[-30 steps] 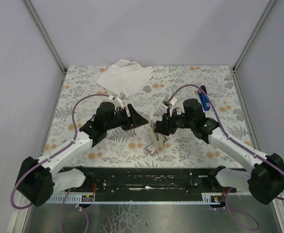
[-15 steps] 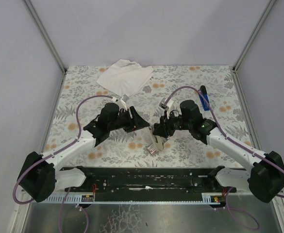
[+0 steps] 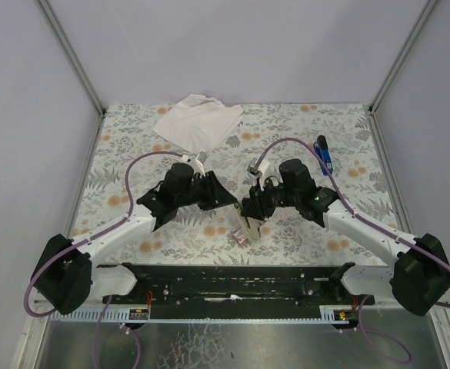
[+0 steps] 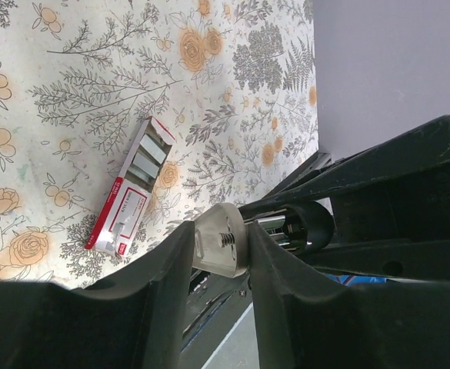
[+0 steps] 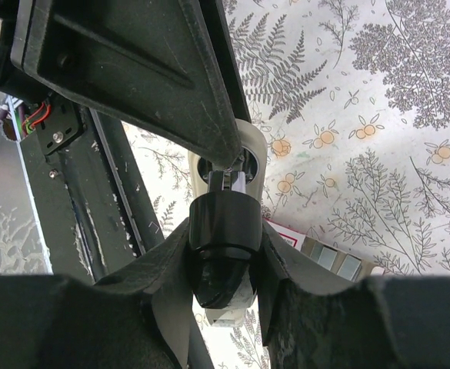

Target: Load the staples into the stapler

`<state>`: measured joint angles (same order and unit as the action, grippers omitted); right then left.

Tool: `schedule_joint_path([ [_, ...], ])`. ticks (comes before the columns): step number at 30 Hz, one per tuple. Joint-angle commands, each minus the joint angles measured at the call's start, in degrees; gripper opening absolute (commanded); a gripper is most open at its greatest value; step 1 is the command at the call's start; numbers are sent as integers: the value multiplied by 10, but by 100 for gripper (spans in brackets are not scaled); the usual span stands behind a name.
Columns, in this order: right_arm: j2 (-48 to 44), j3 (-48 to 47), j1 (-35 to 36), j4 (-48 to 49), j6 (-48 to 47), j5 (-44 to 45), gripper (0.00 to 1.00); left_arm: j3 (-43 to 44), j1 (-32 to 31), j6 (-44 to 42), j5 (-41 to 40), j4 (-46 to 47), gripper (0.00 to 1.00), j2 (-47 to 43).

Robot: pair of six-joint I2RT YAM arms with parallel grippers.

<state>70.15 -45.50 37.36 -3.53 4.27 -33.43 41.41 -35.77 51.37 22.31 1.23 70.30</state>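
Observation:
A stapler with a black top and a beige base hangs above the table between my two grippers. My left gripper is shut on the beige base end. My right gripper is shut on the round black end of the stapler's top. The staples sit in a small flat box with a pink-red and white label, lying on the floral cloth below the stapler, its open end showing silvery strips. The box also shows in the top view and in the right wrist view.
A blue stapler lies at the back right. A crumpled white cloth lies at the back middle. The black rail with the arm bases runs along the near edge. Grey walls close in the sides.
Both arms have drawn a little closer together; the left wrist has shifted right and the right wrist left. The left gripper has closed and the right stays shut on the stapler. The box has not moved.

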Motion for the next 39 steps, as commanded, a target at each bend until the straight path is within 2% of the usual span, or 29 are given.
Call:
schedule_joint_path([
  [1,-3,-48,10,34,-17,-3,0,6,-9,-8,-6,-10,32,13],
  [14,21,-79,17,11,-57,7,0,-4,-24,-7,9,-24,28,33],
  [17,23,-80,18,11,-61,3,0,-15,-24,4,18,-9,21,26],
  [22,16,-79,17,7,-73,11,0,-23,-17,8,8,-7,0,16],
  [39,0,-113,16,-5,-105,71,0,-11,149,-37,82,-49,0,-35],
])
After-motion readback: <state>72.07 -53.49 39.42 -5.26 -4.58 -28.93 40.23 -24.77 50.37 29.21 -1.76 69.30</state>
